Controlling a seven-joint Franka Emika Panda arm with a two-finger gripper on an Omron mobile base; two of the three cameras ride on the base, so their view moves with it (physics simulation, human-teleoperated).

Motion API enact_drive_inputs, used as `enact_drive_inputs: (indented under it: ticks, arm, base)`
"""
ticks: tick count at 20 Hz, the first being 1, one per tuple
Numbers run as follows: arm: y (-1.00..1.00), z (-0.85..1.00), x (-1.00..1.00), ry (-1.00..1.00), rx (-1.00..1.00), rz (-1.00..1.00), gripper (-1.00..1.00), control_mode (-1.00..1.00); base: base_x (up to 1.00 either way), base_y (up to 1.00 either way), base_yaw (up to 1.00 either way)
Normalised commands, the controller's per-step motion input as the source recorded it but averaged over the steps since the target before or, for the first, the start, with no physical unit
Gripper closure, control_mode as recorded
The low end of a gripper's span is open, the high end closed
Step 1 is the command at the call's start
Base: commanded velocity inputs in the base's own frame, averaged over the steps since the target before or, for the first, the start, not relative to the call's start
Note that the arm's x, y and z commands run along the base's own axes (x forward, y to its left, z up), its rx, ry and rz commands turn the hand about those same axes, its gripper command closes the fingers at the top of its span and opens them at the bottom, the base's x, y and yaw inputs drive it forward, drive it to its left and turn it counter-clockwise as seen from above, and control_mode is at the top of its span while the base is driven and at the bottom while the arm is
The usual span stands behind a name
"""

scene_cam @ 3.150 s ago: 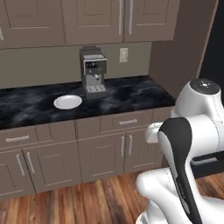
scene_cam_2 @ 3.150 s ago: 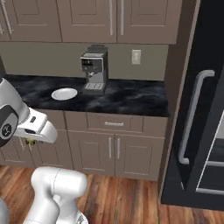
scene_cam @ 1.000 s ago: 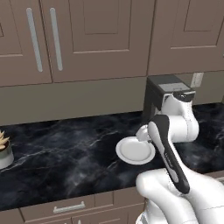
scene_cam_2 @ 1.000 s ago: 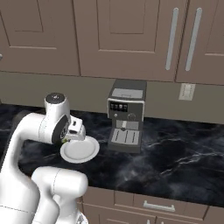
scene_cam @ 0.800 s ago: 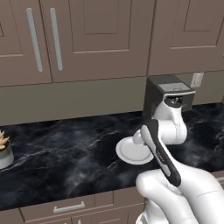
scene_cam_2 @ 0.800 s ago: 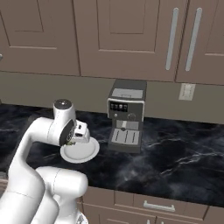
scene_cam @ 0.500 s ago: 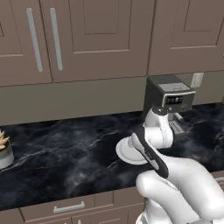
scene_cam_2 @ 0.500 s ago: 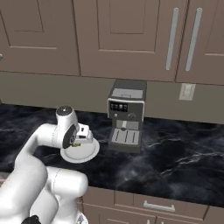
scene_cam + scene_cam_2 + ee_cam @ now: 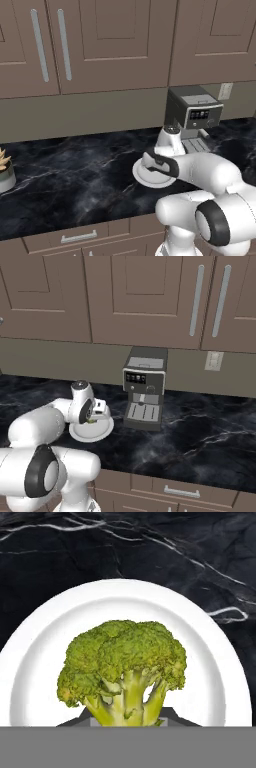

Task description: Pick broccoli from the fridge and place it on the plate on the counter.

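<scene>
Far left: small potted plant at the edge of the bench, well apart from the work.
Bench: black marble with white veins, brown drawers below, brown wall cabinets above.
Plate: round and white, flat on the bench, just left of the coffee machine.
Hand: poised directly above the plate, pointing down at it, clamped together on the broccoli stem.
Broccoli: held by the stem, bumpy yellow-green head pointing sideways, centred over the white disc in the hand view.
Key relation: broccoli sits straight ahead of the hand along its pointing line, long axis stem-to-head level with the plate; plate rim visible to the left, top and right of the floret in the hand view.
Gap: contact between head and plate cannot be told.
Judged step: likely a short lowering, then release.
Far right: wall socket behind the coffee machine.
</scene>
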Motion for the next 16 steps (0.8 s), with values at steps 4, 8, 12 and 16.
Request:
enact_drive_inputs:
  ticks: [4,8,12,16]
  arm:
    - [0.00,-0.75,0.18,0.11,0.00,0.00,1.00,-1.00]
    - [0.00,-0.45,0.03,0.04,0.00,0.00,1.00,-1.00]
    - [0.01,-0.07,0.01,0.00,0.00,0.00,-1.00,-1.00]
    - [0.00,0.00,-0.08,0.00,0.00,-0.01,-1.00,-1.00]
  base:
    - [0.00,0.00,0.00]
    - [0.00,0.00,0.00]
    - [0.00,0.00,0.00]
    - [0.00,0.00,0.00]
